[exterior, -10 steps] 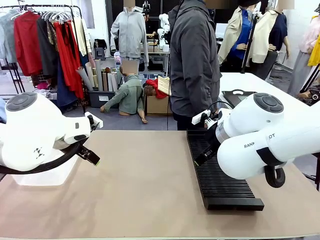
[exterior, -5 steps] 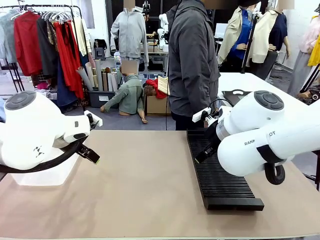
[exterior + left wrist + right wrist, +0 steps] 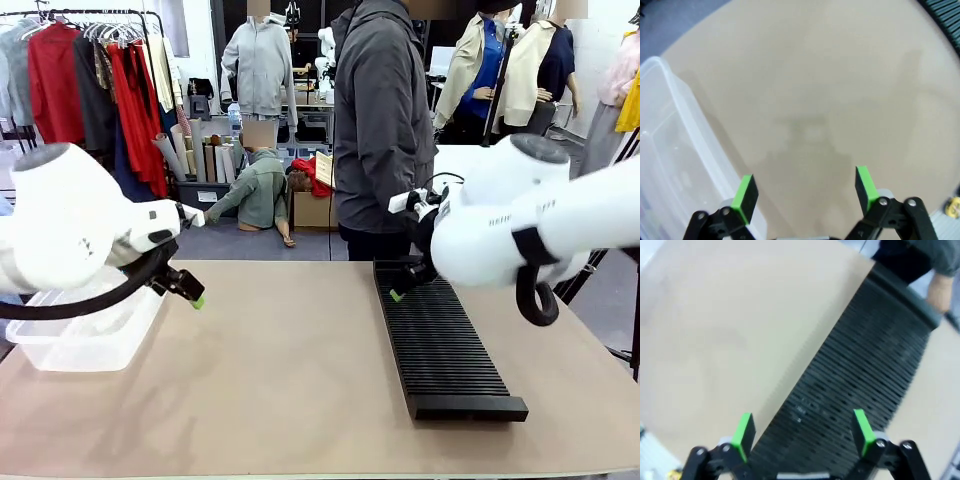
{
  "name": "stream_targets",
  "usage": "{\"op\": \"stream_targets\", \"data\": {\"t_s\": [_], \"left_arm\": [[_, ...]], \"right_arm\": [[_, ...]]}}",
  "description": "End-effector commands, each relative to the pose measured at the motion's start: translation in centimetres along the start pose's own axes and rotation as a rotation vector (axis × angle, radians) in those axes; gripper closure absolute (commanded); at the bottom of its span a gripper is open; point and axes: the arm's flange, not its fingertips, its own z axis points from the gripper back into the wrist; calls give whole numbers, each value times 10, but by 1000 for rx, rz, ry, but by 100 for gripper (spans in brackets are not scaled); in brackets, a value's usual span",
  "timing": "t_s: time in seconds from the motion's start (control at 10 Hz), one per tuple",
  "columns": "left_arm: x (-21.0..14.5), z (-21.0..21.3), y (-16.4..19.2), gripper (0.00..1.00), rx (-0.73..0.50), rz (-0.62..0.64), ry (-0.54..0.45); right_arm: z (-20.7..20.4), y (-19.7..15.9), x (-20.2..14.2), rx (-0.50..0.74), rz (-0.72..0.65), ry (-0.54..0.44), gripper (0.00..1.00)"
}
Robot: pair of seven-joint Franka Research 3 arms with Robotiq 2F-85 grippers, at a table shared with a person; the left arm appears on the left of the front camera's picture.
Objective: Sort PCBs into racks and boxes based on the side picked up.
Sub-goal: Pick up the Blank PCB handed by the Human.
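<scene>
Progress: barely begun, I judge; no board filed, all sorting left.
Rack (image 3: 440, 340): black, right of counter (image 3: 280, 380), slots bare.
Tub (image 3: 90, 335): clear, far left, looks empty.
Left claw (image 3: 805, 192): wide open, empty, just right of the tub.
Right claw (image 3: 803, 432): wide open, empty, over the rack's far end.
Room: person (image 3: 385, 130) at far side; hanging clothes (image 3: 55, 85) far left.

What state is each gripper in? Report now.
Left gripper: open, empty.
Right gripper: open, empty, above the rack.
</scene>
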Motion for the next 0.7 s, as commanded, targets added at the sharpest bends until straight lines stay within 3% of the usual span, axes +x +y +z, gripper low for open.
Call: {"op": "stream_targets", "data": {"t_s": [0.0, 0.3, 0.6], "left_arm": [[19, 18, 33, 0, -143, 81, 35], [29, 50, 62, 0, -356, 189, 5], [12, 83, 111, 0, -667, 388, -169]], "right_arm": [[22, -30, 14, 139, -113, 47, 0], [49, -68, 14, 333, -289, -10, 0], [77, -115, -12, 742, -482, -127, 0]]}}
